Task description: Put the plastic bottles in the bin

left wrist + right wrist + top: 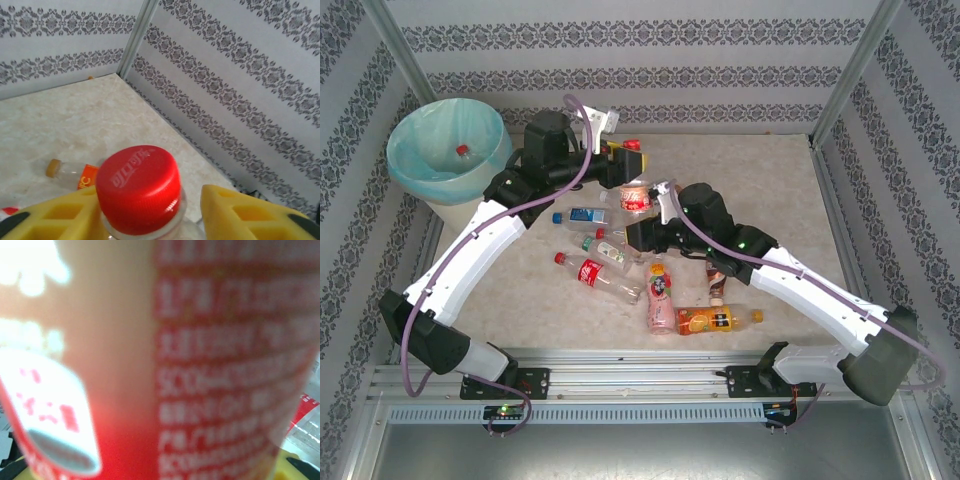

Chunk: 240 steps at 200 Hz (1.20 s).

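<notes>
At far left, one red-capped plastic bottle (463,152) is seen inside the round cream bin (405,135) lined with a teal bag. Beside it, a second clear, red-capped bottle (137,185) is clamped by the left gripper (620,155). Six further bottles (590,270) are counted lying on the beige table (770,180); a seventh, red-labelled bottle (215,365) is blurred against the right gripper (645,225), whose jaws are partly open.

Beige marbled table (770,190), plastic bottles (595,272) on their sides (clear, pink, orange, brown)

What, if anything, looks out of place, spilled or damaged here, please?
Nothing looks spilled or damaged. Several plastic bottles lie on their sides on the table, outside the bin, which holds one bottle.
</notes>
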### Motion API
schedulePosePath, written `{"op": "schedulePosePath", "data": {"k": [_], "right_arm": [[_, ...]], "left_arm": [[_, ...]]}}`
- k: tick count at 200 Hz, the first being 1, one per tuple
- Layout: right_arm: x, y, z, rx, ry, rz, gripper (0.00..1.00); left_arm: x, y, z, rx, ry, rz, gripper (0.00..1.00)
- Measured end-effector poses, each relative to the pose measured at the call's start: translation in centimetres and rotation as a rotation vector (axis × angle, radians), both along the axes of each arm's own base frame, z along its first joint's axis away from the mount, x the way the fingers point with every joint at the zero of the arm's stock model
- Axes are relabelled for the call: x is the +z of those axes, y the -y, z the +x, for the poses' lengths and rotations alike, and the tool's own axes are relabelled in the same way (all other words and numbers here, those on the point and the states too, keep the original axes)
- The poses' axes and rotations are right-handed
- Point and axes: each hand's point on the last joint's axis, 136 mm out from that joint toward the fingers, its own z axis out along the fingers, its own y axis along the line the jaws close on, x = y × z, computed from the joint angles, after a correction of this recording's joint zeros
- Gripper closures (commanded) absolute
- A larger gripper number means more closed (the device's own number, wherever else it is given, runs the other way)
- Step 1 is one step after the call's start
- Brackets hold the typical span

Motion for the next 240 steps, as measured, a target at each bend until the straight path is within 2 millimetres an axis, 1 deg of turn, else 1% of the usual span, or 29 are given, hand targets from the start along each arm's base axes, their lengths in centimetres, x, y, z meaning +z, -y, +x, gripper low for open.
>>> {"op": "schedulePosePath", "data": {"k": [10, 27, 48, 59, 75, 93, 105, 126, 147, 169, 185, 203, 224, 240], "right_arm": [[-0.2, 0.0, 0.0, -0.012, 0.001, -0.011, 0.55], [-0.5, 0.1, 0.1, -0.027, 0.003, -0.027, 0.55], [-0.9, 0.2, -0.1, -0.033, -0.003, -0.046, 0.53], [-1.0, 0.1, -0.2, -0.033, -0.003, -0.049, 0.48], [-1.0, 0.0, -0.3, -0.032, -0.002, -0.051, 0.46], [-0.9, -0.1, -0.4, -0.036, -0.003, -0.050, 0.38], [-0.9, 0.0, -0.3, -0.051, -0.007, -0.052, 0.32], [-0.8, 0.2, 0.0, -0.082, -0.017, -0.047, 0.29], [-0.5, 0.3, 0.2, -0.096, -0.013, -0.045, 0.24], [-0.1, 0.3, 0.3, -0.106, -0.006, -0.044, 0.23], [0.2, 0.1, 0.2, -0.107, 0.001, -0.044, 0.23], [0.4, 0.0, 0.1, -0.113, 0.018, -0.050, 0.23], [0.8, -0.1, -0.3, -0.116, 0.044, -0.058, 0.23], [1.5, 0.3, -0.5, -0.131, 0.067, -0.050, 0.26]], "left_arm": [[-0.1, -0.1, 0.1, 0.001, -0.021, -0.015, 0.85], [-0.4, -0.3, 0.0, 0.004, -0.048, -0.033, 1.00], [-0.6, -0.8, -0.3, 0.004, -0.062, -0.044, 1.00], [-0.7, -1.0, -0.5, 0.003, -0.063, -0.047, 1.00], [-0.6, -1.3, -0.8, 0.005, -0.057, -0.050, 1.00], [-0.4, -1.6, -1.0, 0.016, -0.048, -0.051, 1.00], [0.0, -2.0, -1.2, 0.030, -0.030, -0.050, 1.00], [1.0, -2.8, -1.3, 0.061, 0.013, -0.055, 1.00], [1.9, -4.1, -1.1, 0.112, 0.048, -0.063, 1.00], [2.7, -5.6, -0.7, 0.179, 0.081, -0.068, 1.00], [3.2, -7.1, -0.3, 0.243, 0.105, -0.069, 1.00], [4.0, -9.4, 0.4, 0.328, 0.133, -0.067, 1.00], [4.9, -12.5, 1.4, 0.440, 0.172, -0.054, 1.00], [5.9, -14.4, 1.9, 0.512, 0.210, -0.041, 1.00]]}}
